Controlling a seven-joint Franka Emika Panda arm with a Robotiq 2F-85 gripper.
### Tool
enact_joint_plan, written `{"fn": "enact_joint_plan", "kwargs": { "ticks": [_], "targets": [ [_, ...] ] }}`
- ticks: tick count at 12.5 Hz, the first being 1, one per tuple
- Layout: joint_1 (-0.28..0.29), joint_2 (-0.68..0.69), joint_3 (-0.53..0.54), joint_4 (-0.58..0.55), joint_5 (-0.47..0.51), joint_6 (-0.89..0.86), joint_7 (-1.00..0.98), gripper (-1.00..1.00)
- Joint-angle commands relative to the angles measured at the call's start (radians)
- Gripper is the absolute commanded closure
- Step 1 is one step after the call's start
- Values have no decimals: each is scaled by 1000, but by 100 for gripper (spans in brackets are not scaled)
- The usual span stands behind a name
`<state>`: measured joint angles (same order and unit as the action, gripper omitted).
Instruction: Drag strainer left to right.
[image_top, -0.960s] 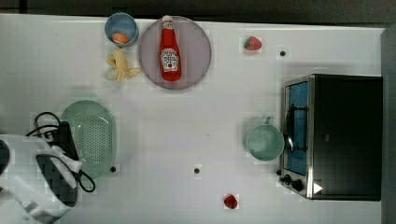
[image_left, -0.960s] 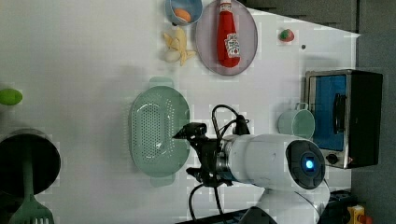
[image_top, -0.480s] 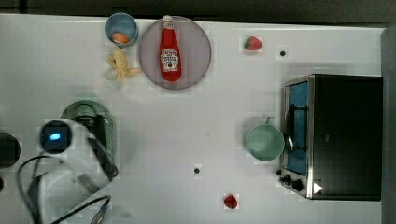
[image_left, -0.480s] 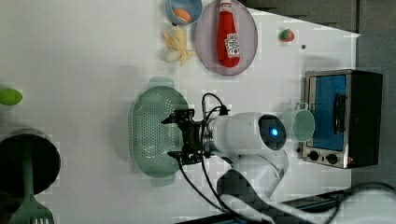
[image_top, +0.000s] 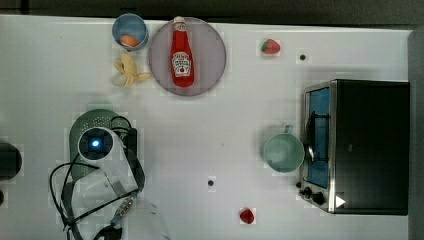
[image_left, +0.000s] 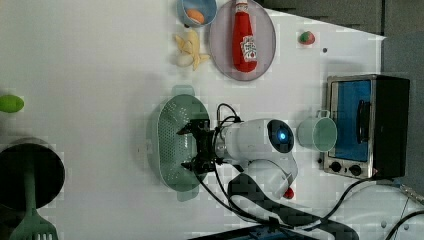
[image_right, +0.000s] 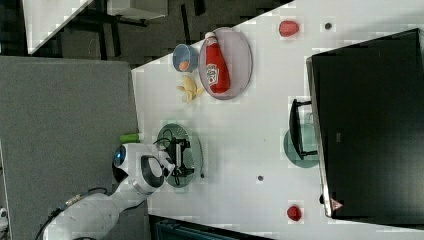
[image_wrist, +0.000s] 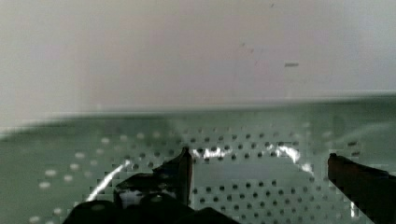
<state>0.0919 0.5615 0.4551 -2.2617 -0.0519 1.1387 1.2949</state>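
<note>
White table spreads wide, and at the top view's lower left sits the pale mint-green oval plastic strainer. The arm has swung in over it since a second ago, and the drag has started. Its gripper hangs inside, jaws spread wide, empty. Wrist view adds the perforated bowl close up.

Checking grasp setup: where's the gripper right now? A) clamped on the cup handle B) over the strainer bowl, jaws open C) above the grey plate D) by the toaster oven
B: in the left view the gripper sits over the strainer with its jaws spread, and the wrist view shows the fingertips apart above the perforated inside, nothing between them.
</note>
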Motion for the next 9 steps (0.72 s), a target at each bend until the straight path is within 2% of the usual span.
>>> {"fn": "enact_joint_plan", "kwargs": {
  "ticks": [1, 5, 9],
  "targets": [
    [33, -42, -20, 25, -5, 7, 30, -100],
    [24, -62, -65, -1, -23, 8, 28, -100],
    [-12, -109, -107, -48, -35, 8, 21, -100]
  ]
}}
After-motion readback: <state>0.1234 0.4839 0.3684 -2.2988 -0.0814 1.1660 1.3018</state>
